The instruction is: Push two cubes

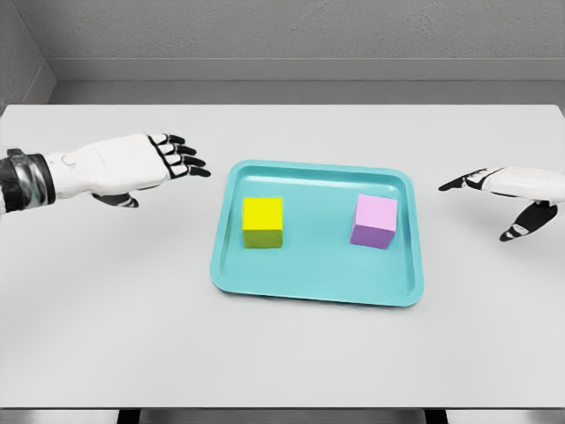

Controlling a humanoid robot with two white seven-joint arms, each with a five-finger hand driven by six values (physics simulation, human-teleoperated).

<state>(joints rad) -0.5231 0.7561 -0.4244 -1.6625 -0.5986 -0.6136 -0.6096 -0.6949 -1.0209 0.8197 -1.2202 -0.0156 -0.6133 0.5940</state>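
Observation:
A yellow cube [263, 222] sits on the left half of a teal tray [316, 284], and a purple cube [374, 221] sits on the right half. My left hand [172, 159] hovers over the table just left of the tray's far left corner, fingers spread and holding nothing. My right hand [503, 196] comes in from the right edge, fingers stretched toward the tray and thumb hanging down, well clear of the purple cube. Neither hand touches a cube or the tray.
The tray lies in the middle of a white table [106, 309]. A grey wall runs behind the table's far edge. The table's front edge shows at the bottom of the view.

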